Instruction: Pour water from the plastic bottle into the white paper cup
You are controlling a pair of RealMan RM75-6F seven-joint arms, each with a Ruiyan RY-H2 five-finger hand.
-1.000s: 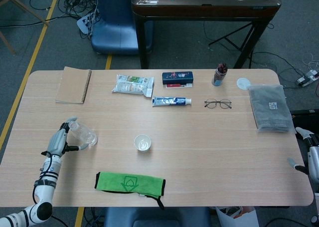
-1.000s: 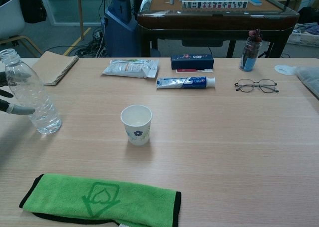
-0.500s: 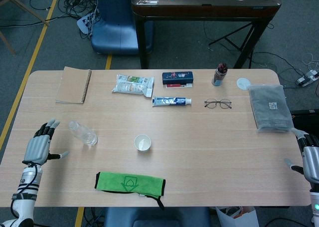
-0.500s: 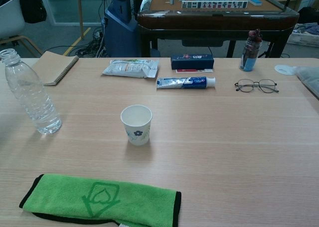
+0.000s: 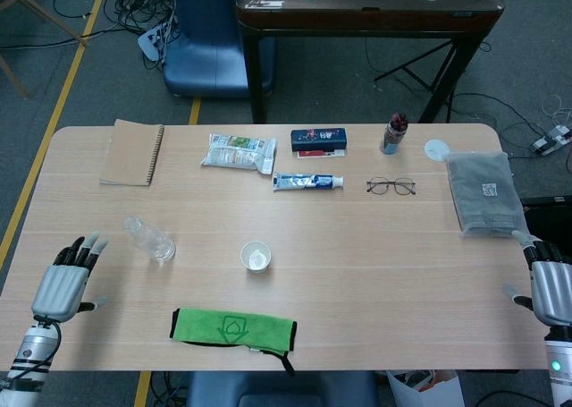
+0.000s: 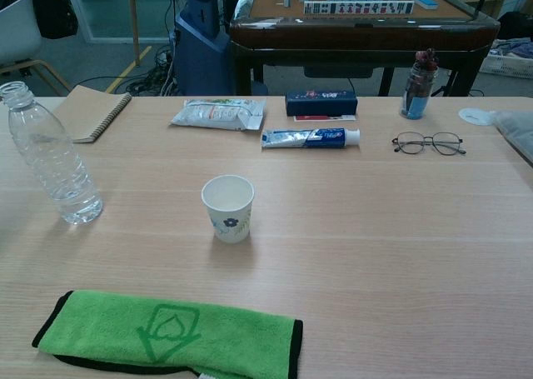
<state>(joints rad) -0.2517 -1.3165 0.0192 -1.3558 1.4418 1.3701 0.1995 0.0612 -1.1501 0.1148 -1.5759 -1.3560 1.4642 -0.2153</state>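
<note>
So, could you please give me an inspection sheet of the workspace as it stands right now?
Surface: light wooden table, nothing spilled that I can see.
Job's things: plastic bottle upright and uncapped, to the left of the white paper cup, apart from it; cup upright.
Clutter: green cloth at the near edge; notebook, wipes pack, dark box, toothpaste tube, glasses, small jar, white disc, grey pouch.
Hands: left hand and right hand both open at the table's near corners, holding nothing.
Cables: tangled on the floor behind the table.
Surroundings: mahjong table, blue chair.
</note>
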